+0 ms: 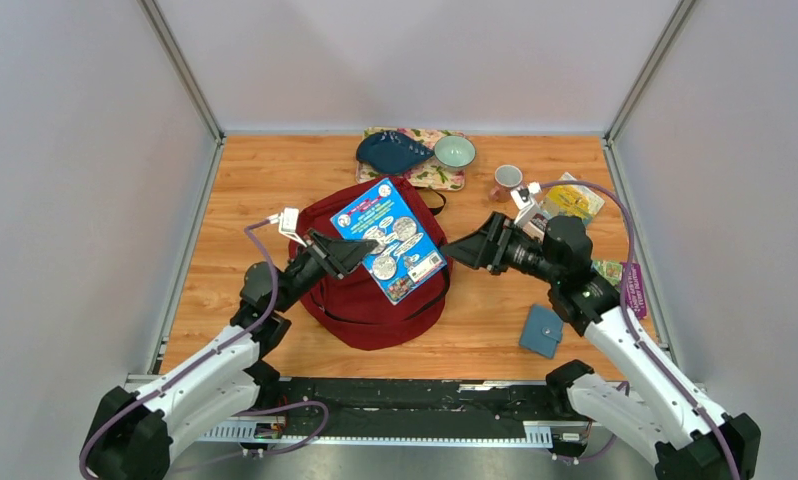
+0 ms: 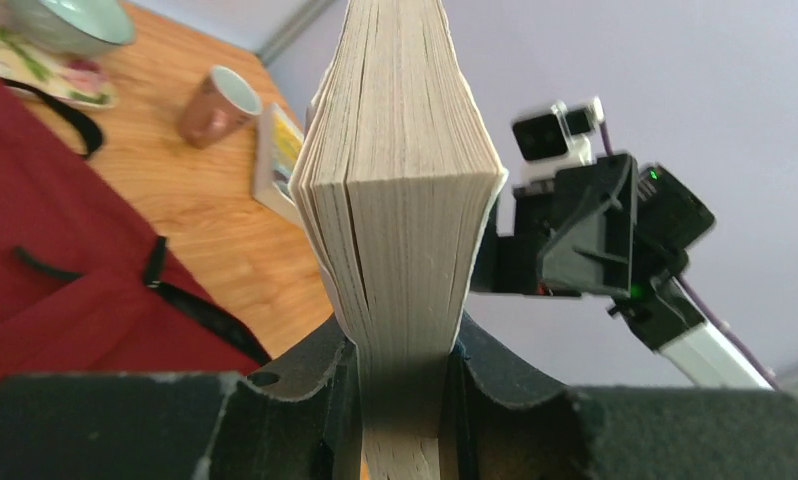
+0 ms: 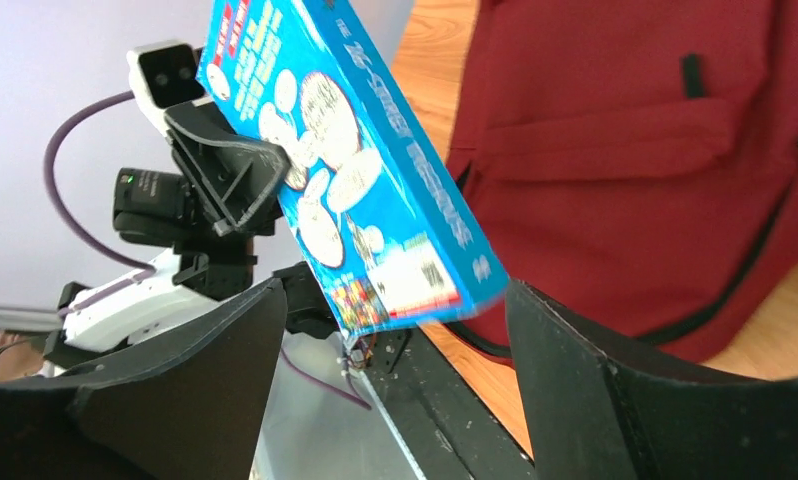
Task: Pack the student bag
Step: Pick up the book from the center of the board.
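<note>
here, student bag (image 1: 373,316) flat, top pointing far

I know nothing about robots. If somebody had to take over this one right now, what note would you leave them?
Left gripper: shut on the blue book, holding it above the student bag.
Right gripper: open, jaws either side of the book's corner, not gripping.
Done: the book is lifted over the bag.
Left: get it inside; nothing is visibly packed yet. The blue wallet lies on the table, right of the bag.
</note>
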Robot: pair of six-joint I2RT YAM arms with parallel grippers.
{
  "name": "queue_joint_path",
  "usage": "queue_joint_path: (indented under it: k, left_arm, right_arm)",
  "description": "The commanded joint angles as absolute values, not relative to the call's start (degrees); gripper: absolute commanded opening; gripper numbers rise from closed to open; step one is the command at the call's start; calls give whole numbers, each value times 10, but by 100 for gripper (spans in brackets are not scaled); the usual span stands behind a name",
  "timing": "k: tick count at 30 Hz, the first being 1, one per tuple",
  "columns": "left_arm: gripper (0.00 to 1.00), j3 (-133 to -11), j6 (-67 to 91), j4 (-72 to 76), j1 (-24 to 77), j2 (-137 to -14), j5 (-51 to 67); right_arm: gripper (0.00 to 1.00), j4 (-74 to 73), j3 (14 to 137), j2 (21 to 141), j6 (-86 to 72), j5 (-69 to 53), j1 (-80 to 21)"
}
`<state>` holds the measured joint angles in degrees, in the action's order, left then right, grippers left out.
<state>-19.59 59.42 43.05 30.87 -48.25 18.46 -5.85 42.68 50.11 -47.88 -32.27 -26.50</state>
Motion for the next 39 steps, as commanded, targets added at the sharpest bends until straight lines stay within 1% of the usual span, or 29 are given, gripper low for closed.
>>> queue_joint_path:
  k: [1, 2, 4, 5, 8, 13, 25, 31, 34, 37, 38, 39]
  left_arm:
    - [0, -161, 573, 490, 308, -424, 63]
    - [0, -153, 581, 505, 308, -418, 37]
    - [0, -140, 592, 519, 308, -412, 18]
    - [0, -138, 601, 532, 308, -411, 7]
    - [0, -138, 627, 557, 309, -420, 5]
    - [0, -129, 667, 621, 314, -447, 2]
    - [0, -114, 709, 721, 337, -487, -17]
    - [0, -114, 714, 737, 344, -503, -18]
    - [0, -113, 714, 745, 352, -511, -20]
    - [0, -113, 715, 756, 359, -519, -22]
    - [0, -112, 715, 759, 359, -522, -22]
    - [0, -112, 715, 762, 359, -526, -22]
  right_arm:
    - [83, -40, 367, 455, -515, -266, -266]
    - [83, -13, 329, 452, -536, -274, -267]
    - [83, 65, 297, 447, -584, -274, -284]
    - [84, 80, 275, 445, -592, -268, -292]
    - [84, 117, 262, 449, -608, -229, -332]
    - [84, 198, 269, 481, -626, -200, -377]
    - [85, 344, 301, 598, -662, -197, -394]
    - [84, 421, 312, 644, -674, -196, -415]
    - [82, 438, 321, 658, -673, -192, -424]
    - [77, 448, 329, 670, -675, -185, -431]
    - [71, 452, 330, 673, -680, -184, -432]
    - [68, 458, 332, 680, -682, -182, -432]
